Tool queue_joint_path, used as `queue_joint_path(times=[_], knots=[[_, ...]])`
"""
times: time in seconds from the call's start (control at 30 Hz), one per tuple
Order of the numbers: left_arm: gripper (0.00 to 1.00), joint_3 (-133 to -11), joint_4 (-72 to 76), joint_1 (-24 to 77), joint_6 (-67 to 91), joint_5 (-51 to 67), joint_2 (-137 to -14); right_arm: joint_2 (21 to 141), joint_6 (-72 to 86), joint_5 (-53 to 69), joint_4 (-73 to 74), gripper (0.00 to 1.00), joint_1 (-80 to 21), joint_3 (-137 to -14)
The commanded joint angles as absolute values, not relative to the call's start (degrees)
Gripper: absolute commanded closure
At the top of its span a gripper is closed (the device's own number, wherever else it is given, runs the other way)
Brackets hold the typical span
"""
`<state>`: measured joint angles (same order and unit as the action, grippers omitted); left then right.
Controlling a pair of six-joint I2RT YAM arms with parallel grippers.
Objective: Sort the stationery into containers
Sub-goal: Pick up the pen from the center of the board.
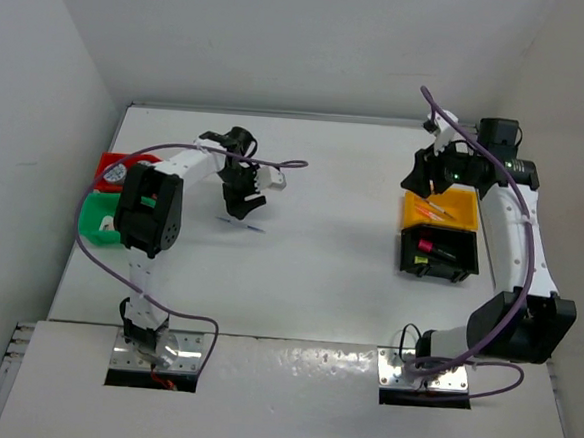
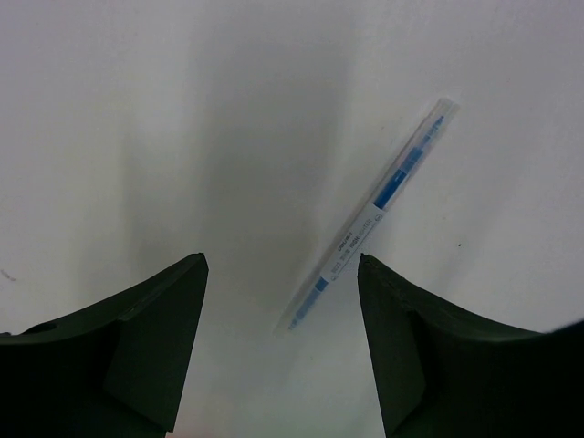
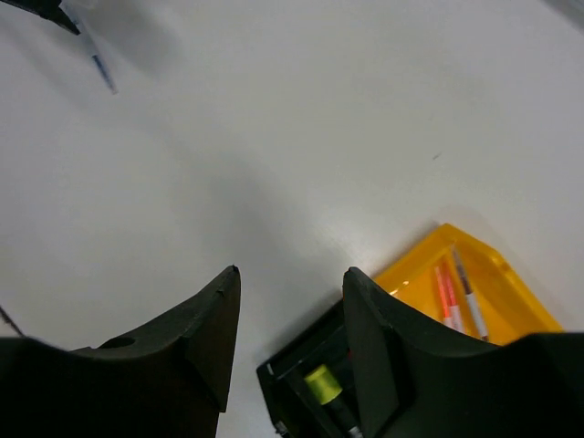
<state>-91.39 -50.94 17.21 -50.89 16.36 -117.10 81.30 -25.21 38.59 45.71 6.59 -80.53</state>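
The right gripper hangs with its dark fingers spread, only white table between them. Below right, the yellow bin holds orange pencils. The black bin touching it holds what looks like a yellow-capped highlighter, blurred. A thin pen lies far off at upper left.

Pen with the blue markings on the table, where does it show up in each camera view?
Top external: the pen lies left of centre, just below the left gripper.
Left wrist: right of centre, slanted, its lower end between the open fingers.
Right wrist: top left corner.
Shared landmark: the left gripper, beside the pen in every view.
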Motion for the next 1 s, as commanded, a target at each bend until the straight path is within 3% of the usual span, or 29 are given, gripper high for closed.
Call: queue_joint_path(times=[0.0,0.27,0.33,0.43,0.57,0.7,0.87,0.97], knots=[[0.27,-89.48,-52.04,17.75,-55.63,18.72,-115.84,80.68,-21.71,41.31,46.31,0.51,6.77,-78.40],[0.31,-77.79,-43.60,17.75,-56.34,15.12,-112.85,80.60,-19.07,42.19,46.14,0.51,6.77,-77.96],[0.40,-76.91,-43.33,17.84,-56.69,15.21,-113.46,80.33,-18.99,41.92,46.14,0.52,6.59,-77.44],[0.65,-75.42,-41.84,18.19,-55.38,15.47,-113.03,79.46,-17.50,42.27,44.83,0.52,6.59,-76.12],[0.85,-73.13,-39.38,19.77,-51.62,16.61,-110.57,76.56,-13.99,42.37,40.01,0.53,5.89,-72.18],[0.98,-72.95,-38.94,22.32,-44.93,18.28,-107.41,74.27,-9.06,41.40,35.34,0.52,4.05,-69.17],[1.00,-80.15,-38.86,21.98,-24.24,37.85,-102.57,73.74,6.28,43.15,25.96,0.51,0.54,-66.11],[1.00,-81.04,-29.83,21.97,-9.66,47.53,-98.27,73.83,15.25,44.91,18.23,0.51,-4.30,-64.43]])
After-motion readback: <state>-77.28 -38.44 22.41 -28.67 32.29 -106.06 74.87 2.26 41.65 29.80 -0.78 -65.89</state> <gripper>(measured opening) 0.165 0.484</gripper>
